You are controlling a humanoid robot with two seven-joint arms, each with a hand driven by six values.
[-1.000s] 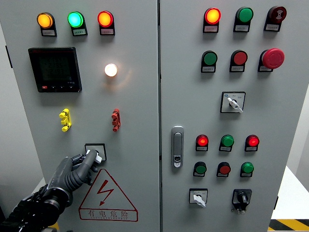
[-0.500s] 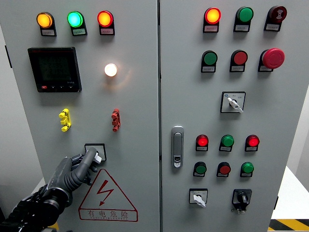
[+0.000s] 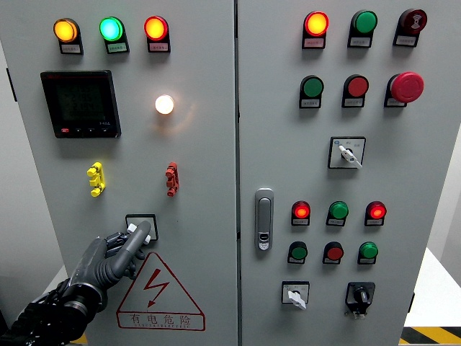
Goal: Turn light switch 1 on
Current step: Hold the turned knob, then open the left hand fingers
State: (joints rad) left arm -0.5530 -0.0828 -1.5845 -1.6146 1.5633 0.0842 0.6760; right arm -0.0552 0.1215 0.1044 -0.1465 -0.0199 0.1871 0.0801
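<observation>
Gripping light switch 1 [image 3: 141, 226] — that is where your left hand [image 3: 122, 249] sits, low on the left door of the grey cabinet [image 3: 202, 166], just above the red hazard triangle [image 3: 160, 292]. Fingers [image 3: 138, 235] are curled over the white knob inside its square black bezel, so the knob's pointer is hidden and its position cannot be read. A round lamp [image 3: 165, 104] glows white higher on the same door; whether it belongs to this switch is not evident. Step in hand, by my reading: the twist itself. Next move calls for a firm wrist rotation while keeping the pinch centred — slippage off the small knob is the risk. Right hand not visible.
</observation>
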